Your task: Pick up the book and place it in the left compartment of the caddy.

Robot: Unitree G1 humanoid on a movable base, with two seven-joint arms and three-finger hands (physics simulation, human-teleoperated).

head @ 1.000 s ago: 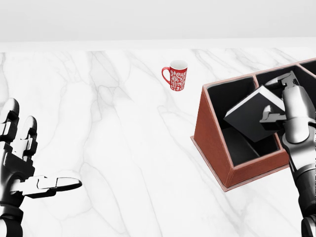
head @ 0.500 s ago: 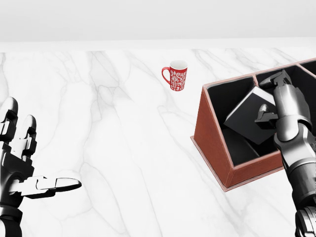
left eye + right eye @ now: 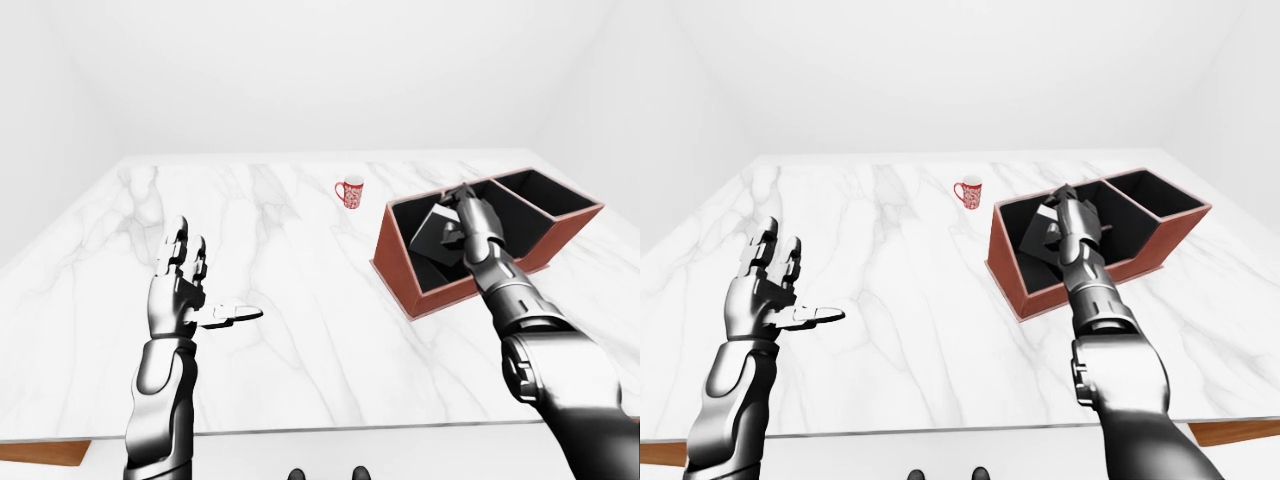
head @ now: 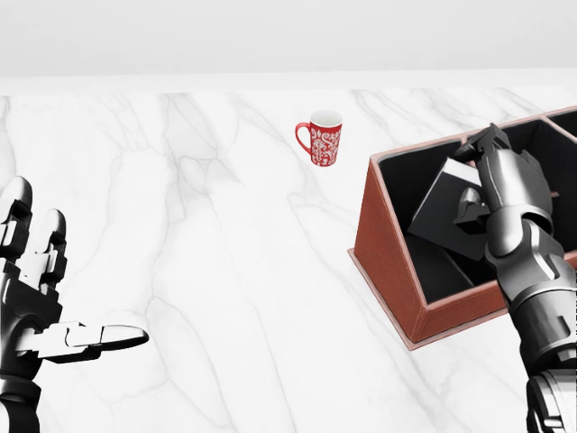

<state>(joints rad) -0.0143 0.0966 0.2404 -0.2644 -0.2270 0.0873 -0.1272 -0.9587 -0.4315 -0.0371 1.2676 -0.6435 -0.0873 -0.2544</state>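
The dark book (image 4: 440,209) stands tilted inside the left compartment of the red-brown caddy (image 4: 383,257), its lower edge down in the compartment. My right hand (image 4: 473,180) is shut on the book's right edge, with the thumb across its face and the fingers over its top. My left hand (image 4: 72,280) is open and empty, held palm-in above the marble table at the left of the head view, far from the caddy. The caddy's right compartment (image 3: 530,200) holds nothing I can see.
A red patterned mug (image 4: 321,139) stands upright on the white marble table (image 4: 225,253), up and to the left of the caddy. The table's near edge (image 3: 330,432) runs along the bottom of the left-eye view.
My right hand has moved left, and the book with it has swung more upright in the left compartment. The left hand and the mug have not moved.
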